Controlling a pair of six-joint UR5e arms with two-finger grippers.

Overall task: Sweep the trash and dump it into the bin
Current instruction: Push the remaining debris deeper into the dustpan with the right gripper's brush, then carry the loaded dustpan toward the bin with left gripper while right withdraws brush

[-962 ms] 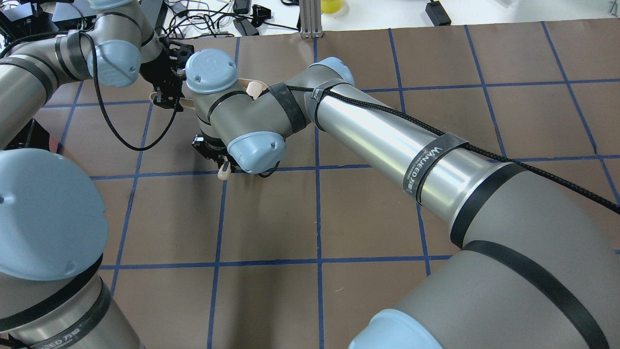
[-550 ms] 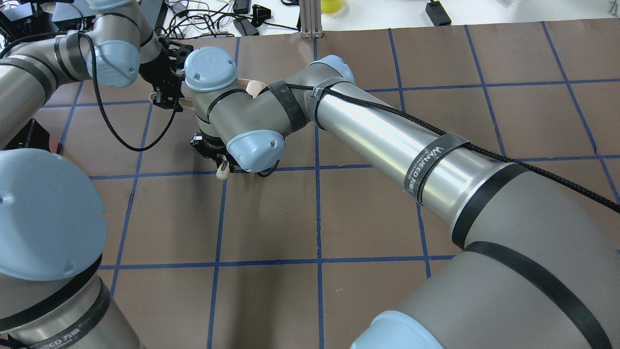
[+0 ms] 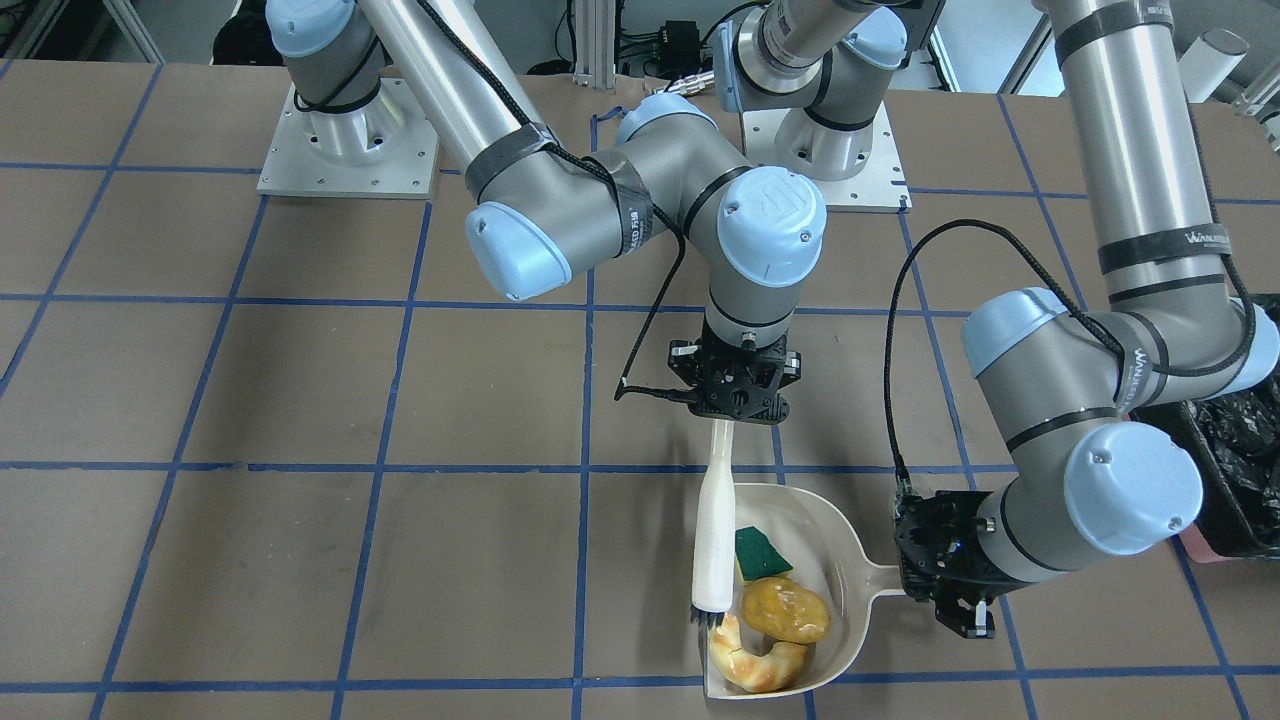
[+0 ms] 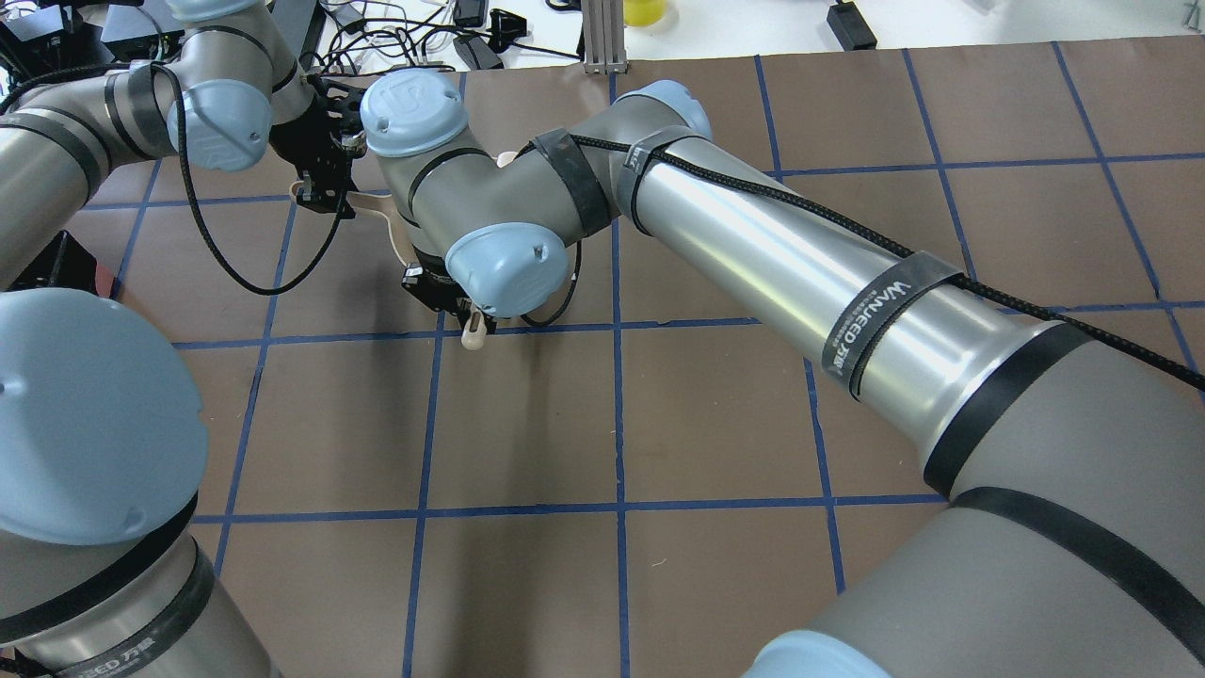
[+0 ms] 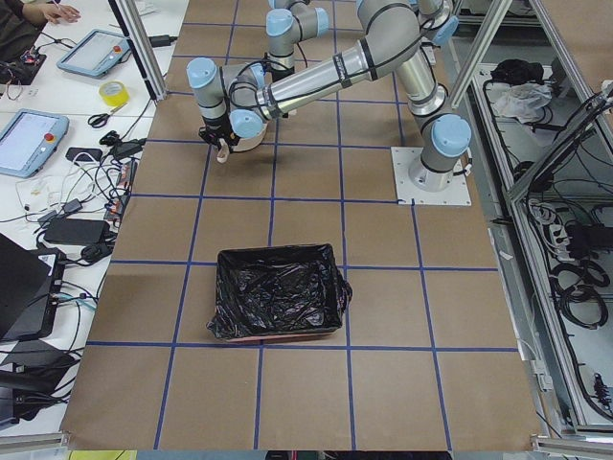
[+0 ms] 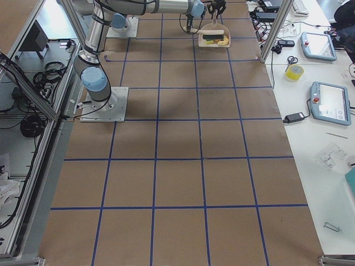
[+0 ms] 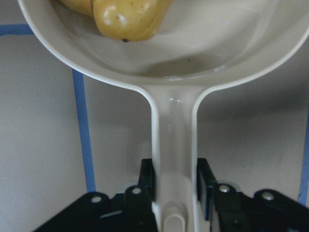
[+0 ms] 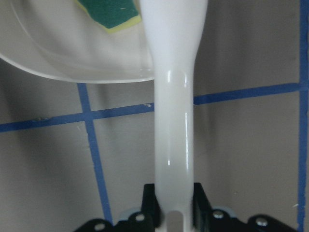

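Note:
A beige dustpan (image 3: 805, 520) is held above the table. In it are the golden-brown potato lump (image 3: 785, 610), the tan croissant piece (image 3: 757, 662) at its open lip, and the green wedge with the yellow edge (image 3: 760, 553). My left gripper (image 3: 945, 580) is shut on the dustpan's handle (image 7: 174, 145). My right gripper (image 3: 735, 400) is shut on a white brush (image 3: 715, 540), whose dark bristles touch the croissant. The black bag-lined bin (image 5: 278, 292) stands apart, behind my left arm (image 3: 1225, 470).
Brown paper with a blue tape grid covers the table (image 4: 527, 424). My two arms cross close together over the far left squares. Cables and devices (image 4: 414, 38) lie beyond the far table edge. Tablets and a tape roll (image 6: 294, 72) sit on a side bench.
My right arm has shifted a little to the right in the overhead view, carrying the brush handle's end with it. My left arm and the dustpan have stayed put.

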